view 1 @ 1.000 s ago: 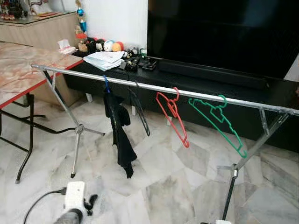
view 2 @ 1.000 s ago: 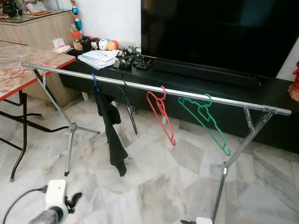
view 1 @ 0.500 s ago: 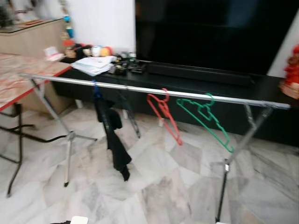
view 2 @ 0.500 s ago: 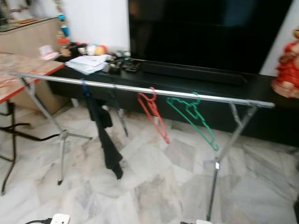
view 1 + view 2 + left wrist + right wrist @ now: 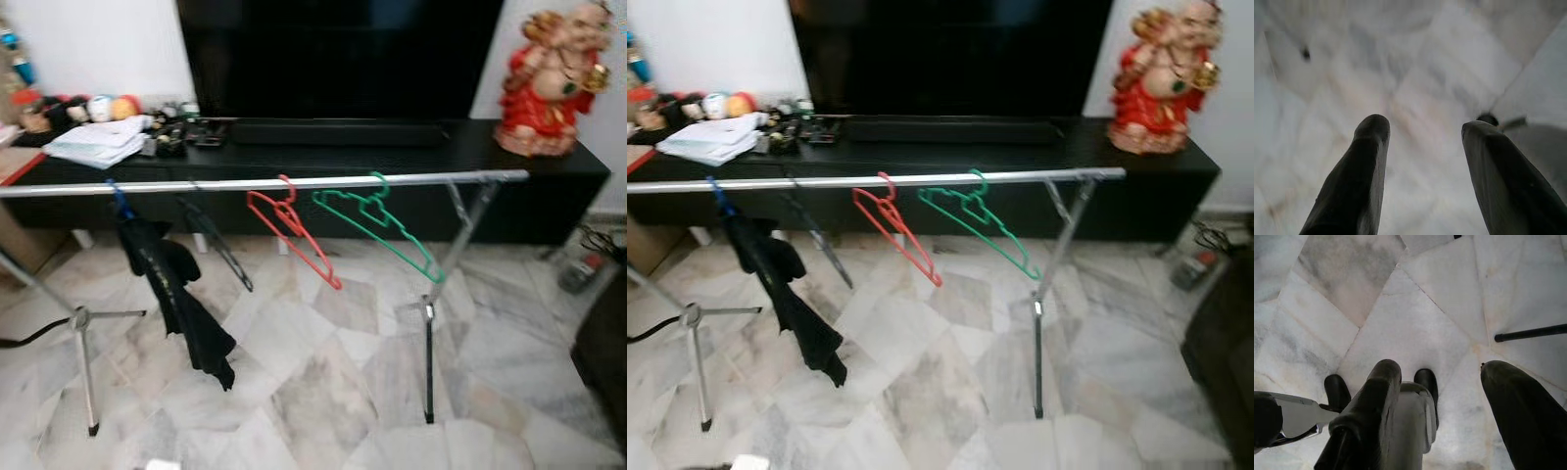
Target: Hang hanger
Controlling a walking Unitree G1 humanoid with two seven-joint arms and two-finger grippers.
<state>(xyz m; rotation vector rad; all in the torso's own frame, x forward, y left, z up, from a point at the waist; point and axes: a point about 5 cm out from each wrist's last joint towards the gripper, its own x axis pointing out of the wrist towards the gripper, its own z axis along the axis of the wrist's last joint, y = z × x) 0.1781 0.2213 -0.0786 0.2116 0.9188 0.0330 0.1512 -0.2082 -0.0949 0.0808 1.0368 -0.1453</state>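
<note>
A red hanger and a green hanger hang on the silver rail. The left gripper and right gripper hang over the marble floor, jaws released and empty.

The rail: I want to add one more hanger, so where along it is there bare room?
The rail is bare between the green hanger and the stand's right legs. Another free stretch lies left of the blue hanger carrying the black garment. The middle is crowded: black hanger, red hanger and green one hang close together.
</note>
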